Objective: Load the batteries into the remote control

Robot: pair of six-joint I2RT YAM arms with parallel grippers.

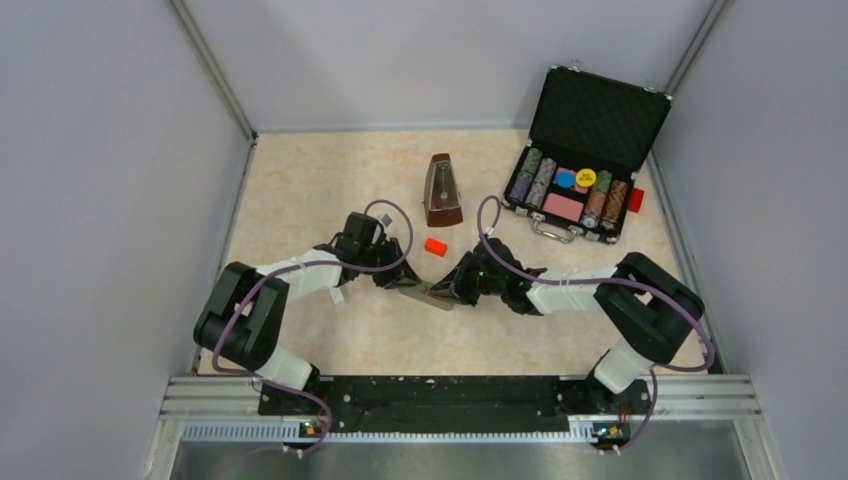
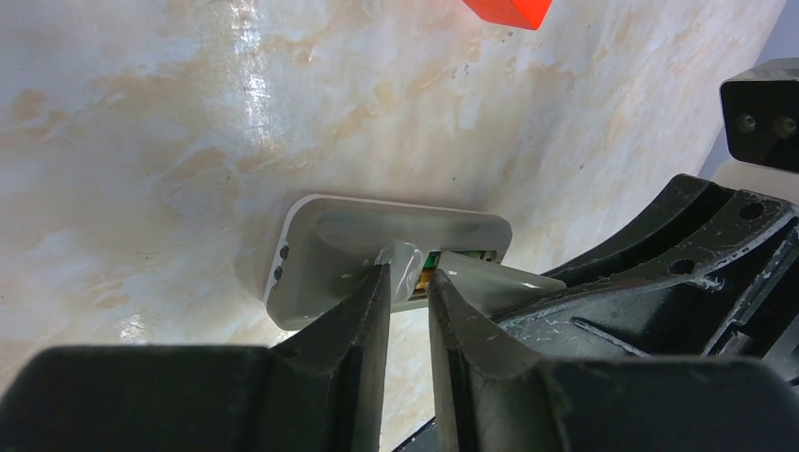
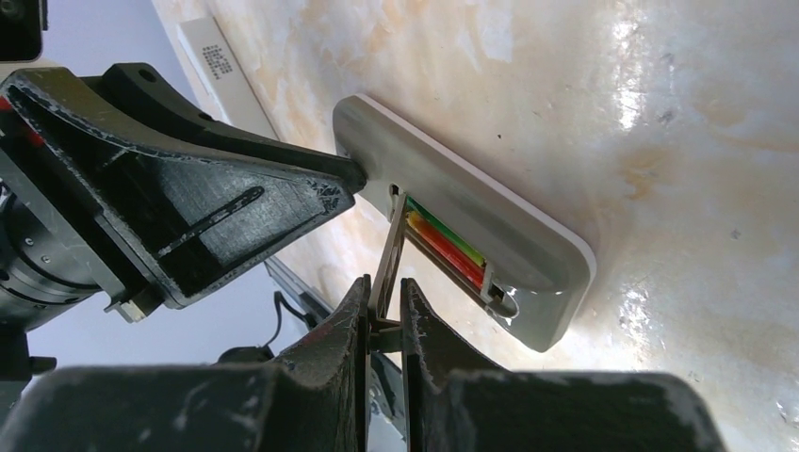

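The grey remote control [image 3: 509, 221] lies on the table, also in the left wrist view [image 2: 358, 235] and the top view [image 1: 428, 292]. Its recess is open and holds the red-orange battery [image 3: 443, 252] and the green battery [image 3: 450, 234] side by side. My right gripper [image 3: 384, 287] is shut on the thin grey cover [image 3: 388, 254], which stands tilted up from the recess edge. My left gripper [image 2: 408, 271] is closing on the remote's near edge beside the recess. In the top view the left gripper [image 1: 397, 278] and right gripper [image 1: 452, 290] meet over the remote.
A chunky red-orange block [image 1: 435, 245] lies just behind the remote. A brown metronome [image 1: 442, 190] stands further back. An open black case of poker chips [image 1: 585, 160] sits at the back right. A slim white bar [image 3: 221, 66] lies beyond the left gripper.
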